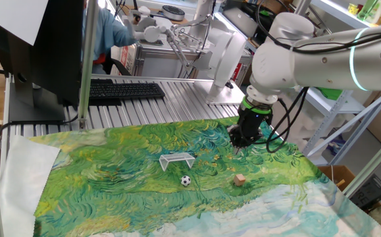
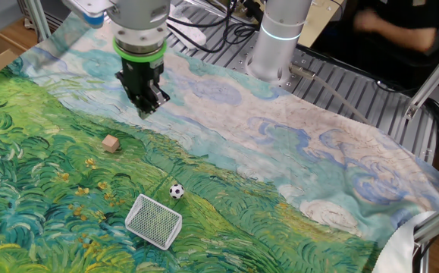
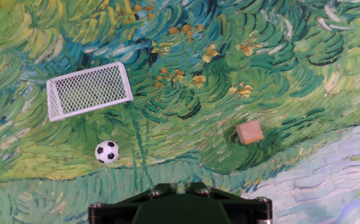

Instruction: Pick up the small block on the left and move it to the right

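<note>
Hand (image 2: 149, 108) above painted cloth (image 2: 295, 159), fingers shut, apart from small block (image 2: 111, 143).

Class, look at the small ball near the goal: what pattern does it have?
The ball is white with black patches, like a soccer ball; the hand view shows it best.

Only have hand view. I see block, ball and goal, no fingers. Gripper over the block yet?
Observer: No. The gripper hangs apart from the small block, off toward the arm's base side.
Operator: Fingers carrying anything?
Observer: Nothing between the fingers. They are shut.
Operator: Anything beyond the cloth?
Observer: A black keyboard lies on the metal table behind the cloth.
</note>
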You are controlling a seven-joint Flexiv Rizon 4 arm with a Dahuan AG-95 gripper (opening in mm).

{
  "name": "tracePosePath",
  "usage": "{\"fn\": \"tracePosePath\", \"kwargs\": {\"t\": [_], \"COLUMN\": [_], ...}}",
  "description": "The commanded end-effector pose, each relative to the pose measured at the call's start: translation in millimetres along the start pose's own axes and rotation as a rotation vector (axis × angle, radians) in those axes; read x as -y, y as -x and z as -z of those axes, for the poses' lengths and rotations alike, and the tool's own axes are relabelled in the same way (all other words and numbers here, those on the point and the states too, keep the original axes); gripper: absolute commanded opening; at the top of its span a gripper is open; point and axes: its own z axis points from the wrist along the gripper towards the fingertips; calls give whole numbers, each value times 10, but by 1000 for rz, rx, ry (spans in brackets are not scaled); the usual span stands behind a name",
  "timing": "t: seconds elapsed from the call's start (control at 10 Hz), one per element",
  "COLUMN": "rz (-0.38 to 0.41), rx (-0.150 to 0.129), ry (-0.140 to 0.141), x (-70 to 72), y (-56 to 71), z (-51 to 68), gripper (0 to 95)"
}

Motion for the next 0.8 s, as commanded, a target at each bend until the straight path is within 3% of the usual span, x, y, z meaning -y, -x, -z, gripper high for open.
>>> {"fn": "tracePosePath", "kwargs": {"t": [0.1,0.5,0.8], "rz": [22,35,64], "rx": [1,17,19], "ry": [0,-1,-3], "x": [149,322,466], "y": [47,95,113], "z": [-67,-211,-213], "gripper": [0,0,0]}}
